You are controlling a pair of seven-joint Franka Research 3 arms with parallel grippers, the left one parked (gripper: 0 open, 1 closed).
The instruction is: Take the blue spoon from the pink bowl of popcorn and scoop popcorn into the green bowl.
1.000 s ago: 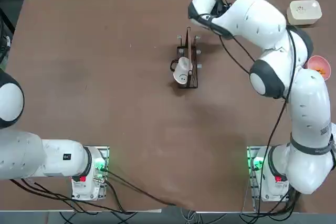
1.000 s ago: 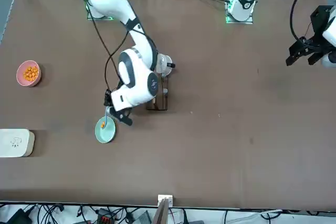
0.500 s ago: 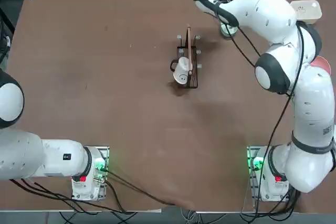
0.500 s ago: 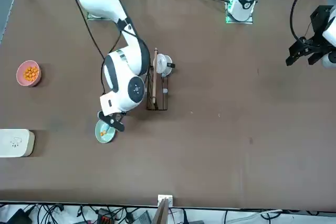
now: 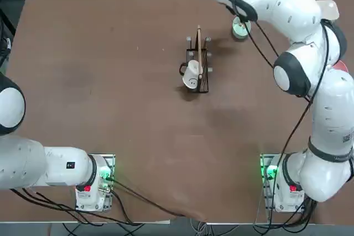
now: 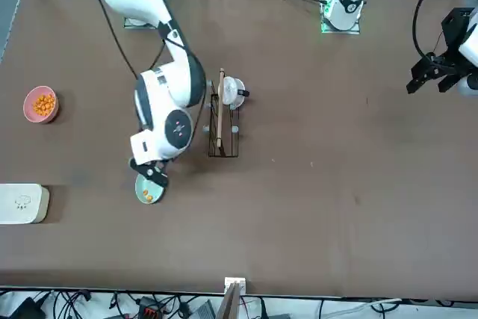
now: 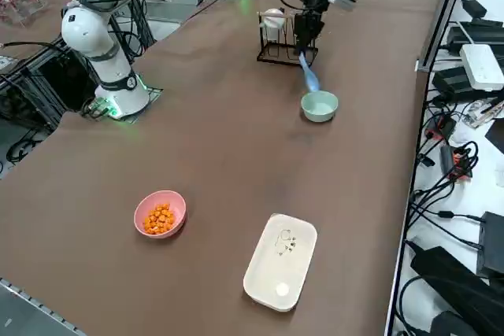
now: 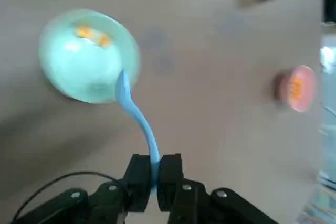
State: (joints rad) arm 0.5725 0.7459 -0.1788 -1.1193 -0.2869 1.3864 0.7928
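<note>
Light-blue plastic spoon is held between the closed fingers of the black right gripper, above the pale mint-green bowl. Orange popcorn pieces are seen inside the bowl.

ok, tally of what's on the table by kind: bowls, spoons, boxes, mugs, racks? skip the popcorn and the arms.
Bowls: 2, pink bowl and green bowl
Spoons: 1, blue spoon, held in the right tool
Boxes: 1, white box
Mugs: 1, white mug
Racks: 1, dark rack
Total: 6
</note>
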